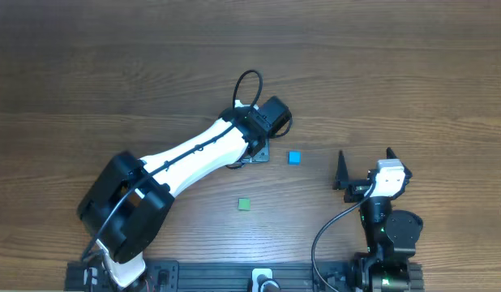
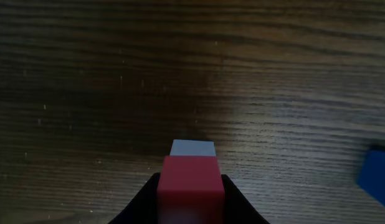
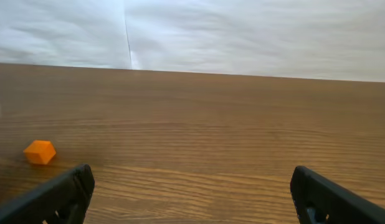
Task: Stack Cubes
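My left gripper (image 2: 190,193) is shut on a red cube (image 2: 190,182), low over the middle of the table (image 1: 249,154). A pale grey cube (image 2: 192,148) shows just past the red one; I cannot tell whether they touch. A blue cube (image 1: 294,157) lies just right of that gripper, also at the wrist view's edge (image 2: 376,177). A green cube (image 1: 244,204) sits nearer the front. My right gripper (image 1: 364,169) is open and holds nothing, at the right near its base. Its wrist view shows an orange cube (image 3: 40,152) on the table, well ahead of its spread fingers (image 3: 58,194).
The wooden table (image 1: 113,73) has wide free room across the back and the left. The left arm's white forearm (image 1: 194,154) lies diagonally over the middle. A white wall (image 3: 242,37) stands beyond the table's far edge.
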